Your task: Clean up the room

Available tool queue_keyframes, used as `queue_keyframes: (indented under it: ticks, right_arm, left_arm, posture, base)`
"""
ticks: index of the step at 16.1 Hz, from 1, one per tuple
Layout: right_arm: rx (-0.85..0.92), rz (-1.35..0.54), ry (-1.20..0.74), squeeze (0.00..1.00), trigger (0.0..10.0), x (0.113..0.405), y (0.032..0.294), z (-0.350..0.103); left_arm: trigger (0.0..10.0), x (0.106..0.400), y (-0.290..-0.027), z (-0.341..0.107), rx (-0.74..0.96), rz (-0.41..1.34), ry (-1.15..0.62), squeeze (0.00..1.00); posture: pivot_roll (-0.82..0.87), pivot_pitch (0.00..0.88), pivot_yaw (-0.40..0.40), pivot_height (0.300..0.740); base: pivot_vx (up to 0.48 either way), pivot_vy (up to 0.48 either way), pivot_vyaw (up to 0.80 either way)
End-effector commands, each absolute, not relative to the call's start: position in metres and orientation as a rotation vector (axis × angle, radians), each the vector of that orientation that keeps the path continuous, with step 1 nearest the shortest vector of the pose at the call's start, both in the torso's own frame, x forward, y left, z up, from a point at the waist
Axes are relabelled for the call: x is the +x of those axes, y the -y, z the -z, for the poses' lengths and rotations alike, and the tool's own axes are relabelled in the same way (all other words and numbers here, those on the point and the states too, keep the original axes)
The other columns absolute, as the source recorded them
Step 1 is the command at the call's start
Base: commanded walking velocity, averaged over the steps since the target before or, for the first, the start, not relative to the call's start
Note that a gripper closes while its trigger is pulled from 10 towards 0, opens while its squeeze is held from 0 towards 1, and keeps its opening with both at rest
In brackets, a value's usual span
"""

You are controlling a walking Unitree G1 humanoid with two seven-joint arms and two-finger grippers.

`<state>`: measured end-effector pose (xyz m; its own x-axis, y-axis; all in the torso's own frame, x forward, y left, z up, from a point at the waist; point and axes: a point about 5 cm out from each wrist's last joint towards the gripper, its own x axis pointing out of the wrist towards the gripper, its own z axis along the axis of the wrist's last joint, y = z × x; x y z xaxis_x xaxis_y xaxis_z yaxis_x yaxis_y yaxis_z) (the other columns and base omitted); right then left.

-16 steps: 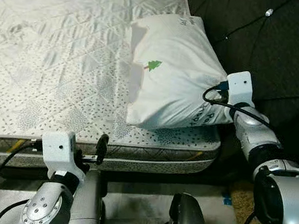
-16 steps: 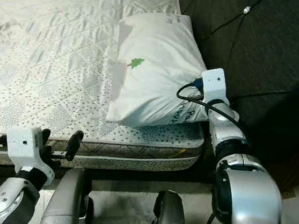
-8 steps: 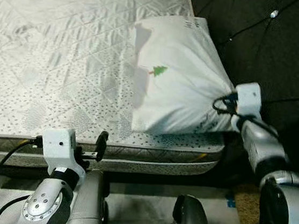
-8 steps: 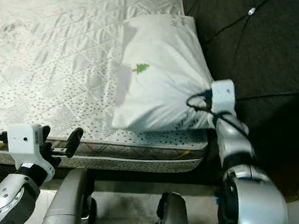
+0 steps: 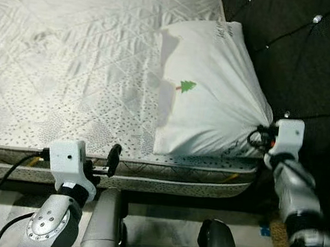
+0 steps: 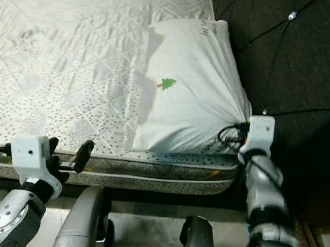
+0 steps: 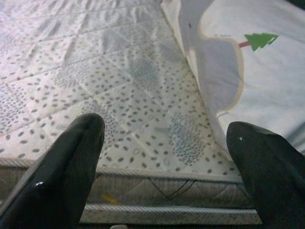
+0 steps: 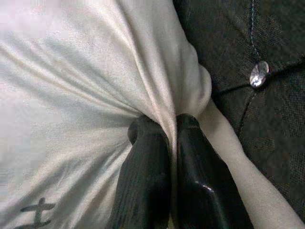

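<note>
A white pillow (image 5: 210, 93) with a small green tree print lies at the right end of the bare quilted mattress (image 5: 70, 65), against the dark tufted headboard (image 5: 304, 50). My right gripper (image 8: 164, 131) is shut on a bunched corner of the pillow (image 8: 95, 86) at the mattress's near right corner, its wrist block (image 5: 289, 134) just beyond the pillow's edge. My left gripper (image 7: 162, 143) hovers open at the mattress's front edge, to the left of the pillow (image 7: 257, 71), with nothing between its fingers (image 5: 113, 156).
The headboard has crystal buttons (image 8: 259, 75) and runs along the right side. The mattress's front edge (image 5: 164, 180) faces me, with pale floor below (image 5: 159, 224). My own legs (image 5: 103, 224) stand close to the bed. A wide stretch of mattress lies bare to the left.
The right gripper has pulled the pillow's corner toward the near right edge of the mattress, stretching the fabric. The camera has shifted. The left gripper stays at the front edge.
</note>
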<state>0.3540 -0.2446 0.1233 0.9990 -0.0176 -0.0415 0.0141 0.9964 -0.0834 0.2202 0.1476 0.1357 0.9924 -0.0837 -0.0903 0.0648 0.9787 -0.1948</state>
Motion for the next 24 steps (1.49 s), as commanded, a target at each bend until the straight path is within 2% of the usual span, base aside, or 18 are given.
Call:
queue_keyframes:
  ticks: [1,6,9,11,12,13,17,20,24]
  right_arm:
    - [-0.023,0.099,-0.019,0.0,0.0,0.344,0.257,-0.122]
    - [0.055,0.1,-0.005,0.0,0.0,0.311,0.235,-0.112]
    - [0.072,0.1,-0.036,0.0,0.0,0.299,0.229,-0.11]
    - [0.059,0.057,-0.045,0.0,0.0,0.303,0.22,-0.113]
    - [0.041,0.037,-0.043,0.0,6.0,0.306,0.216,-0.116]
    - [0.039,0.028,-0.042,0.0,10.0,0.309,0.211,-0.118]
    - [0.017,-0.024,-0.049,0.0,10.0,0.32,0.196,-0.123]
    - [-0.032,-0.099,-0.012,0.0,10.0,0.353,0.188,-0.141]
    - [-0.1,-0.102,0.018,0.0,10.0,0.391,0.198,-0.179]
  left_arm:
    - [10.0,0.22,-0.15,-0.133,-0.191,0.077,-0.106,0.0]
    - [10.0,0.222,-0.149,-0.134,-0.186,0.087,-0.101,0.0]
    - [10.0,0.223,-0.149,-0.133,-0.188,0.092,-0.1,0.0]
    - [10.0,0.225,-0.149,-0.133,-0.188,0.093,-0.099,0.0]
    - [10.0,0.225,-0.149,-0.133,-0.187,0.093,-0.098,0.0]
    - [10.0,0.226,-0.149,-0.133,-0.187,0.092,-0.097,0.0]
    - [10.0,0.227,-0.149,-0.133,-0.186,0.083,-0.093,0.0]
    - [10.0,0.228,-0.148,-0.134,-0.187,0.085,-0.089,0.0]
    - [10.0,0.23,-0.149,-0.135,-0.183,0.08,-0.08,0.0]
  posture:
    - [0.06,0.166,0.018,0.59]
    - [0.05,0.161,0.023,0.59]
    - [0.04,0.158,0.023,0.59]
    - [0.04,0.153,0.021,0.59]
    - [0.04,0.151,0.02,0.59]
    - [0.04,0.15,0.019,0.59]
    - [0.05,0.152,0.018,0.59]
    - [0.05,0.154,0.022,0.59]
    - [0.07,0.148,0.01,0.59]
  base:
    - [0.0,0.0,0.0]
    - [0.0,0.0,0.0]
    - [0.0,0.0,0.0]
    - [0.0,0.0,0.0]
    - [0.0,0.0,0.0]
    - [0.0,0.0,0.0]
    - [0.0,0.0,0.0]
    - [0.0,0.0,0.0]
    - [0.0,0.0,0.0]
